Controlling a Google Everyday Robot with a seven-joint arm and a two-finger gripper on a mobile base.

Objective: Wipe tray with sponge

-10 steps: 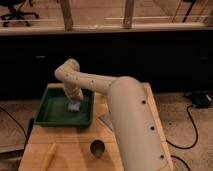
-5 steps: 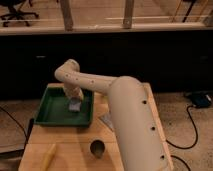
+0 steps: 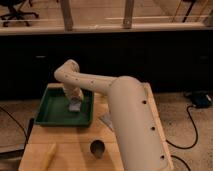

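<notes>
Tool (image 3: 74,99) barely shifted since before, down at sponge (image 3: 75,106) inside tray (image 3: 52,109), far-left worktop (image 3: 70,140), grip state can't tell

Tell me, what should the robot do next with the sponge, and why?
Probably slide the sponge slowly toward the left of the picture, pressing it along the tray floor. The gripper is down inside the tray near its right side, with the sponge under it, and most of the green floor lies to the left of it.
</notes>
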